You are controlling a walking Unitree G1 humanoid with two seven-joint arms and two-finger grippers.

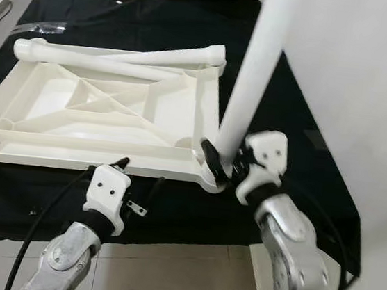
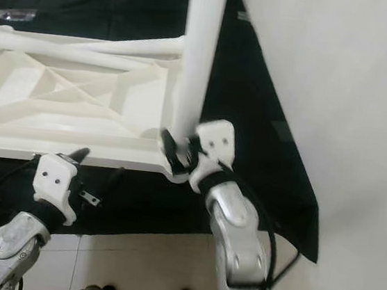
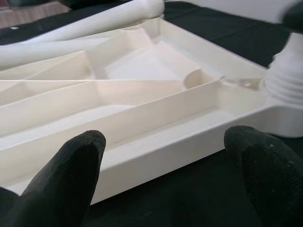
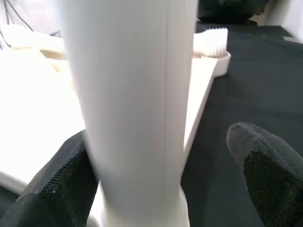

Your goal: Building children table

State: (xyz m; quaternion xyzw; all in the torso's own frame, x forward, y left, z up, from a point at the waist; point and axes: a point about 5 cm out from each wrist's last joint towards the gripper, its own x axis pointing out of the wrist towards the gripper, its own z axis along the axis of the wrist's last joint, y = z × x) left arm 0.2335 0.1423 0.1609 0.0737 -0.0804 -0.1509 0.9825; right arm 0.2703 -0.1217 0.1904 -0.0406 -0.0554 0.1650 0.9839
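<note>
Standing upright in the table frame's [image 1: 106,114] near corner socket, the leg [image 1: 252,75] rises between the right gripper's [image 1: 223,164] spread fingers, one touching. Left gripper [image 1: 138,171] hovers open and empty beside the frame's near edge.

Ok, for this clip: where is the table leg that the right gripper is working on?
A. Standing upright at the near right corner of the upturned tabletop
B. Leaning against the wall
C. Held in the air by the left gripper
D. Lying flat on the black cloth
A. The leg stands upright in the near right corner of the upturned tabletop, with the right gripper around its base; the left gripper hangs open near the front edge.
</note>
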